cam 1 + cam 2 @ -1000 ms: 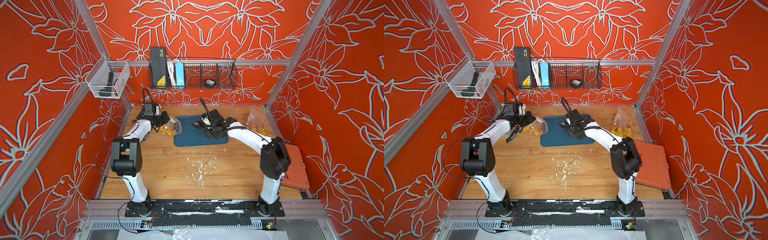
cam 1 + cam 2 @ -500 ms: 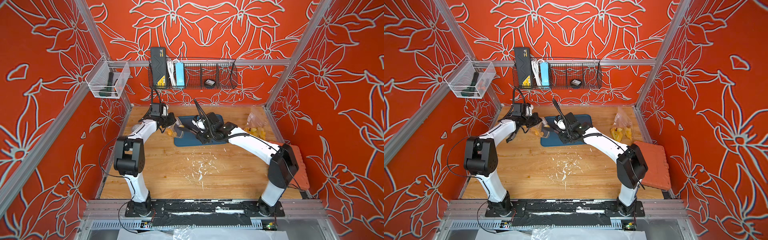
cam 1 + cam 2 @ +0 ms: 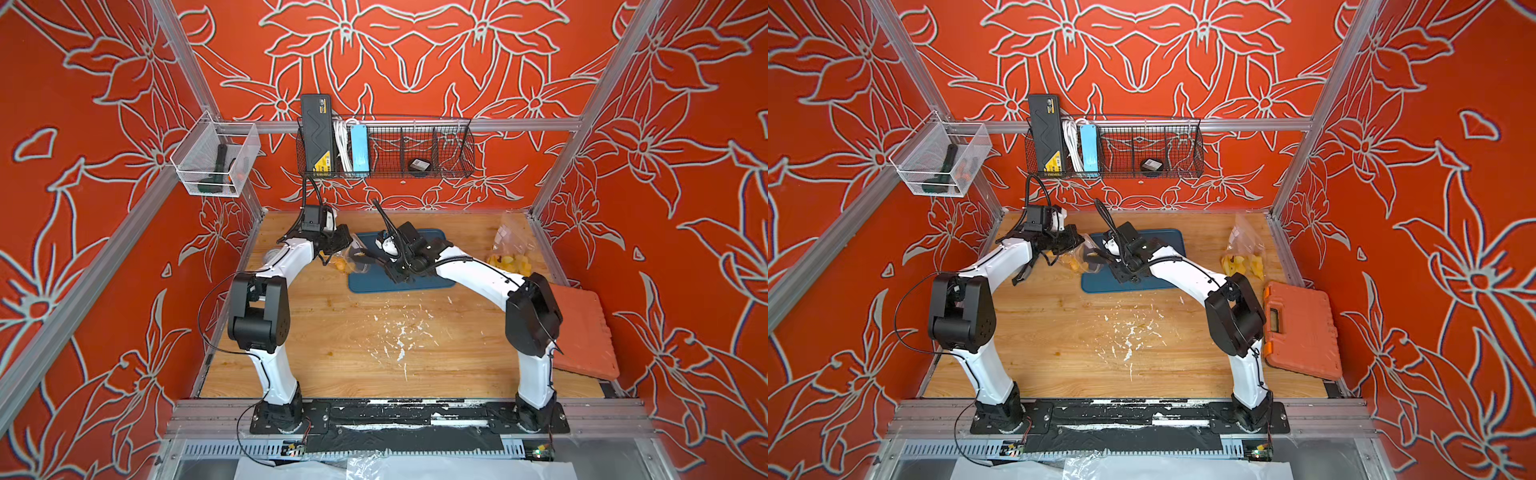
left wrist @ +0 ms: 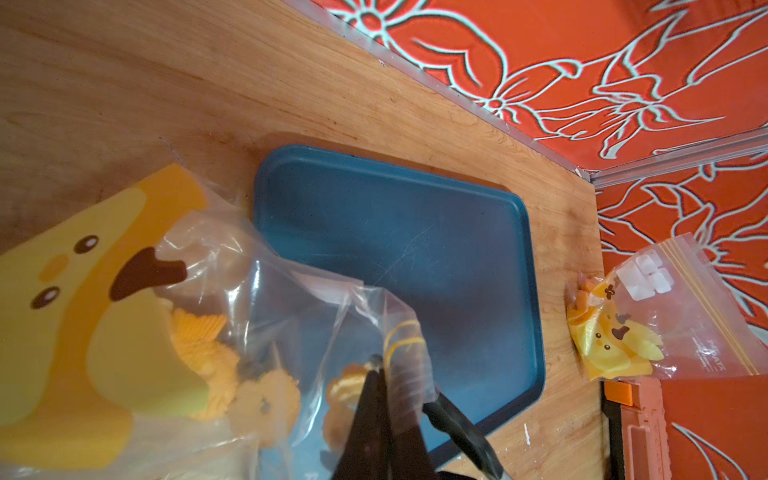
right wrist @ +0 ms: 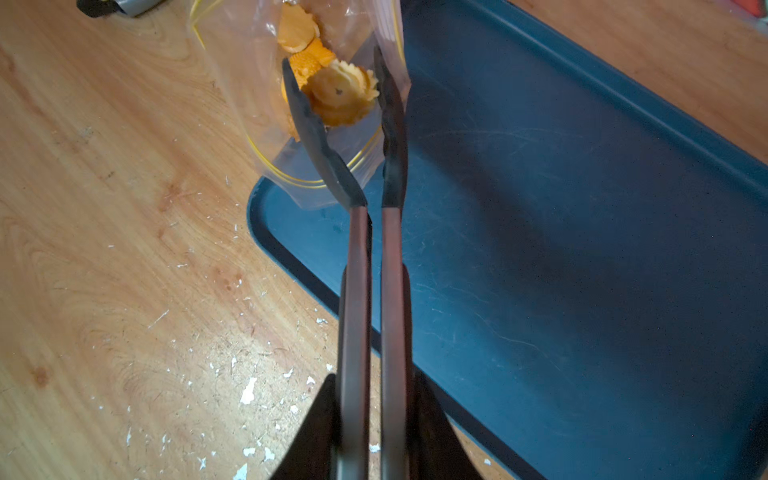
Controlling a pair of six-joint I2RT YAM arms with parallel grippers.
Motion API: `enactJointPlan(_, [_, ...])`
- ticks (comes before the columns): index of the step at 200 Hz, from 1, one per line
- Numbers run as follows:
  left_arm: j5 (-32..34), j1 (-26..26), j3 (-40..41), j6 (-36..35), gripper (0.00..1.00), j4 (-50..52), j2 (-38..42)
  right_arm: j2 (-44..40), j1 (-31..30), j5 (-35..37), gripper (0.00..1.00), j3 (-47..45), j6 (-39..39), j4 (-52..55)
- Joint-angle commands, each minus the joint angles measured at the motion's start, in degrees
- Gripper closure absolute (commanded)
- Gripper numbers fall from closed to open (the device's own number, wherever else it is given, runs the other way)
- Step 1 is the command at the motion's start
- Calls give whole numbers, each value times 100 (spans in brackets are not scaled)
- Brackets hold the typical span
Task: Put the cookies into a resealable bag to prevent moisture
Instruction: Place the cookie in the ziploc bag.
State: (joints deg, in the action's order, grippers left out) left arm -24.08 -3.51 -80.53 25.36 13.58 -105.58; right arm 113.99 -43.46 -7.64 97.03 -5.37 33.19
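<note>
A clear resealable bag (image 4: 249,291) with a yellow duck print lies at the blue tray's (image 4: 415,249) left edge. My left gripper (image 4: 376,361) is shut on the bag's rim and holds its mouth up. Several orange and yellow cookies (image 4: 266,399) lie inside. My right gripper (image 5: 372,378) is shut on the handles of black-tipped tongs (image 5: 357,257). The tong tips reach into the bag's mouth and pinch a round yellow cookie (image 5: 340,93). In both top views the left gripper (image 3: 343,245) and right gripper (image 3: 388,259) meet at the bag (image 3: 1077,259).
A second clear bag (image 3: 509,253) with yellow prints stands at the back right corner. An orange tool case (image 3: 1300,328) lies along the right edge. White crumbs (image 3: 399,332) are scattered mid-table. A wire basket (image 3: 386,149) hangs on the back wall.
My right arm swung left over the tray, bringing the tongs and cookie into the bag's mouth. My left gripper shifted right with the bag toward the tray.
</note>
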Motion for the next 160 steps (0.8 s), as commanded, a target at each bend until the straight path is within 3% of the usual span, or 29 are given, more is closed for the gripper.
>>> enactJointPlan(1, [-27,-36,-122,-62,100,-16,-85,234,-44,-440,68,464,199,290])
enactJointPlan(31, [-32,-32,-121,-69,100,-16,-80,484,-74,-666,65,833,299,486])
enactJointPlan(63, [-27,-36,-129,-71,100,-22,-85,482,-71,-616,53,933,308,526])
enactJointPlan(111, [-36,-36,-132,-64,100,-21,-73,299,-67,-624,48,877,336,587])
enactJointPlan(139, [-12,-36,-143,-77,100,-7,-66,-32,-70,-520,52,591,289,531])
enactJointPlan(160, [25,-35,-138,-92,100,4,-58,-729,-70,-325,56,-373,111,28])
